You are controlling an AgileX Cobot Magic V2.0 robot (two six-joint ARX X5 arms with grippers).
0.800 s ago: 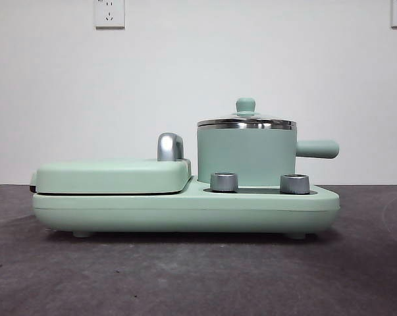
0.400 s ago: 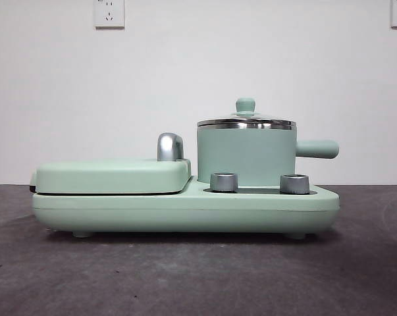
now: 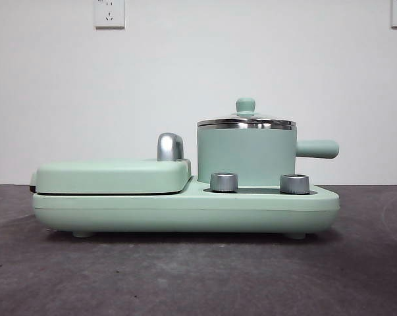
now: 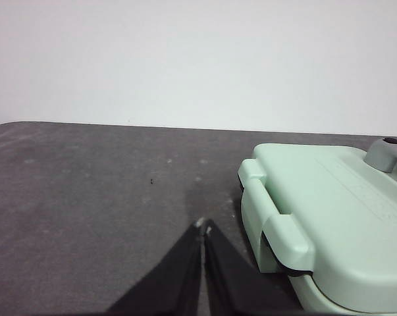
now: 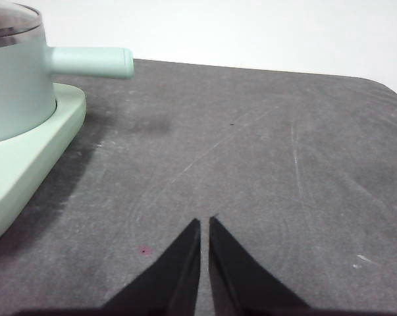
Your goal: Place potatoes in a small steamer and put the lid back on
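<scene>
Nothing had moved since earlier: the lid (image 3: 246, 122) sat on the small steamer (image 3: 246, 155), no potato showed, and, at the griddle's nine and the steamer's three o'clock, the left gripper (image 4: 203, 227) and right gripper (image 5: 205, 222) waited pressed together, empty.

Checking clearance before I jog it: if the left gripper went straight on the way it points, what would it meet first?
Probably nothing: ahead of the left gripper lies only the table; the griddle cover sits off to one side.

bare test bench: grey tabletop (image 3: 198, 276), blank white wall (image 3: 198, 66), sockets (image 3: 109, 13).
</scene>
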